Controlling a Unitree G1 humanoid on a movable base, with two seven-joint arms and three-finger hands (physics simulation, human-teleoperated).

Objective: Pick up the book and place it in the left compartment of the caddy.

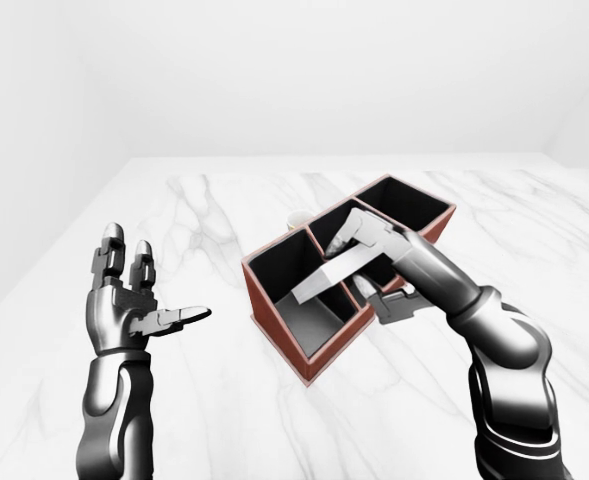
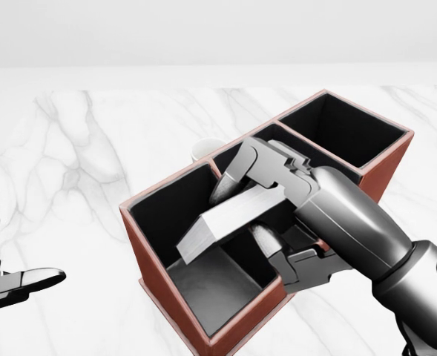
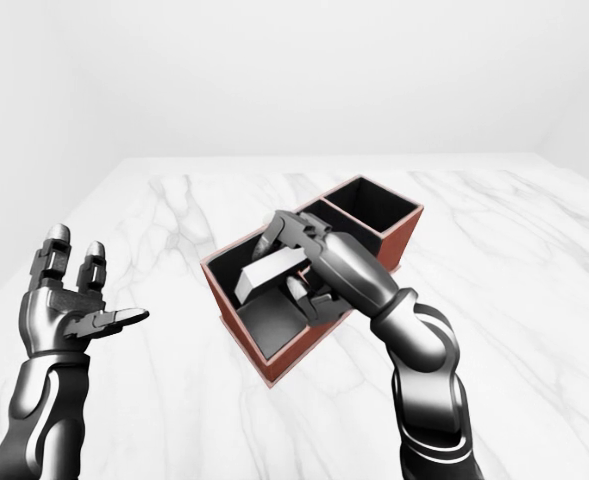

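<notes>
The red-brown caddy lies slantwise on the marble table, with three dark compartments in a row. My right hand is shut on the grey-white book, fingers on top and thumb beneath. It holds the book tilted over the left compartment, the book's lower end dipping inside the rim. I cannot tell whether the book touches the floor or walls. My left hand is open and empty, raised to the left of the caddy and apart from it.
A small white cup-like thing stands just beyond the caddy's far wall, partly hidden. The middle compartment and right compartment look dark inside. The marble table reaches to a white wall.
</notes>
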